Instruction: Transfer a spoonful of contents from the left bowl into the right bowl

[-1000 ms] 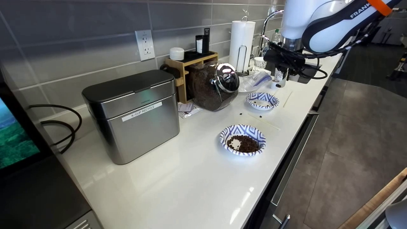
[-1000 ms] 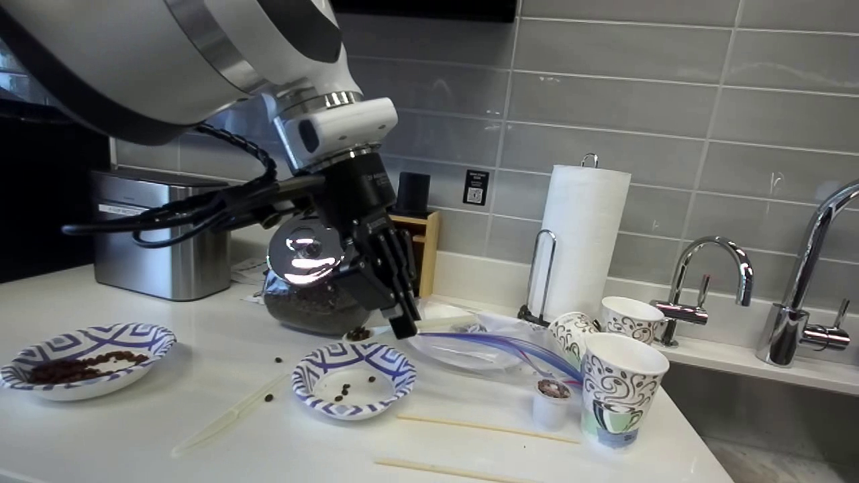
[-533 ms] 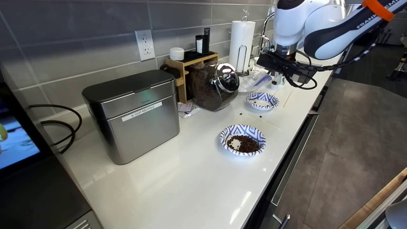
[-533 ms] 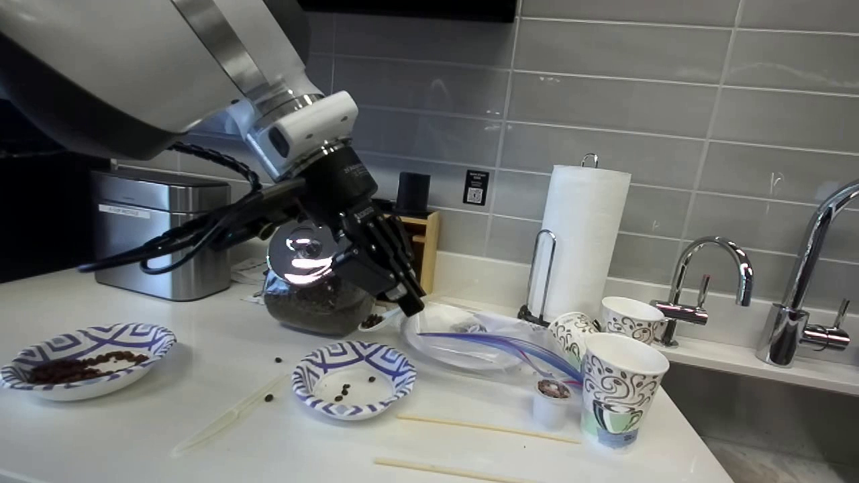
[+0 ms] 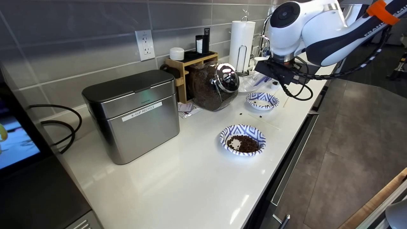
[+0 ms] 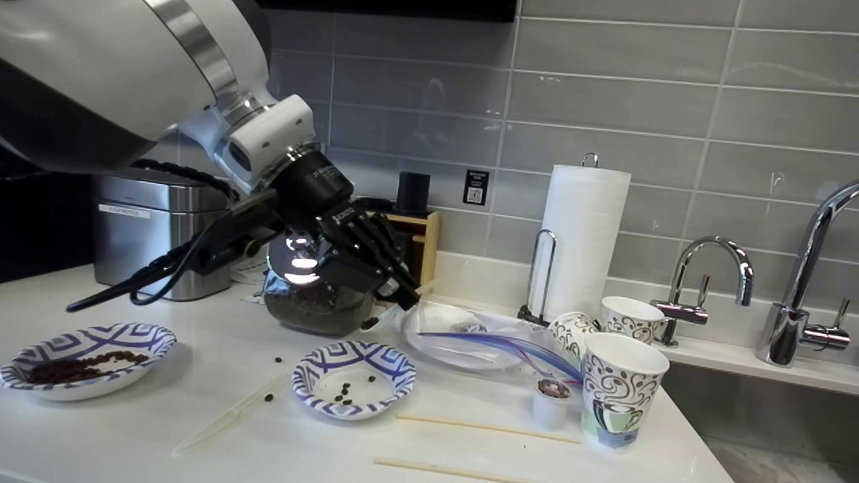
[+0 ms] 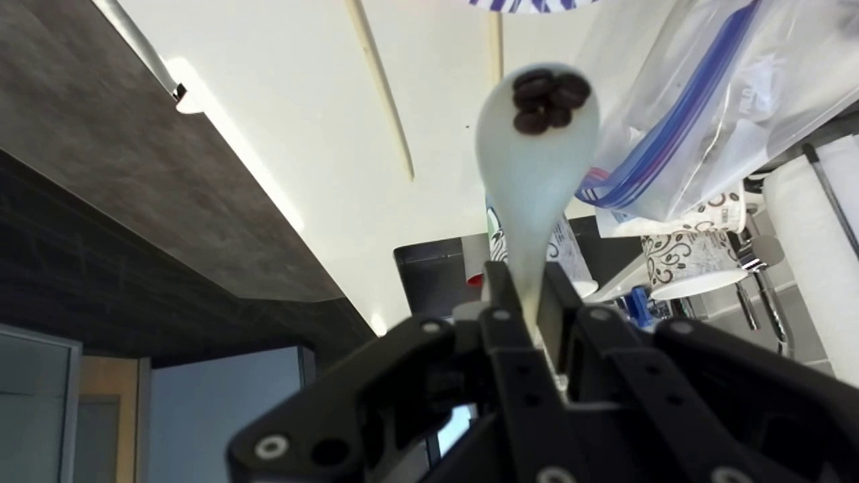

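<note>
Spoon (image 7: 531, 168) in claw (image 7: 528, 285) (beans (image 7: 545, 100) aboard).

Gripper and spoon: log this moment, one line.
gripper: shut on spoon; spoon load: dark beans; left bowl: bean pile; right bowl: few scattered beans; transfer: apparently unfinished

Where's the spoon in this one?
In the wrist view, the spoon is just right of centre, handle gripped by the pincer, dark beans at its tip; the blue-zip plastic bag appears to its right.
</note>
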